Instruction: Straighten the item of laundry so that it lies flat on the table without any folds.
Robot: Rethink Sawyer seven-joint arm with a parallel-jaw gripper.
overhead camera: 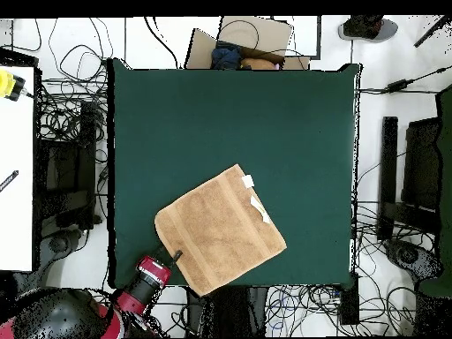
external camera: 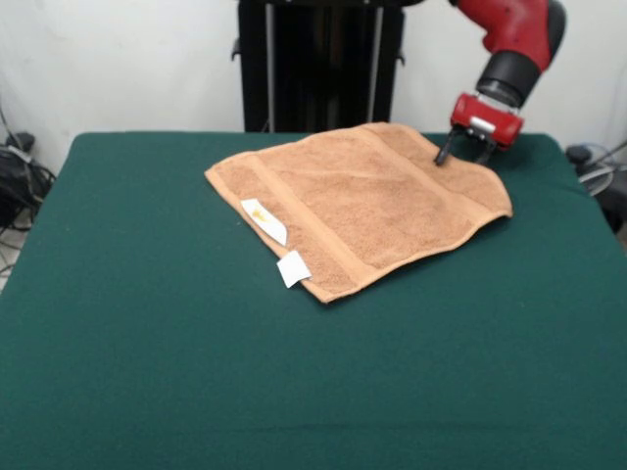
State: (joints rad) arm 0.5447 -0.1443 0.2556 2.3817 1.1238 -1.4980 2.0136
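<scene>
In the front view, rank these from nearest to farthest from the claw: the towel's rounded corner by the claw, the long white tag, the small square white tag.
1. Rounded towel corner, just below and right of the claw.
2. Long white tag, on the towel's left edge.
3. Small square white tag, lower on that edge, slightly farther.

The dark green table (external camera: 147, 392) carries one orange-tan towel (external camera: 362, 201), spread flat, white tags (external camera: 265, 220) on one edge.

Tangled black cables (overhead camera: 75, 84) on floor; white side table (overhead camera: 16, 168); cardboard box (overhead camera: 252, 40) beyond far edge.
</scene>
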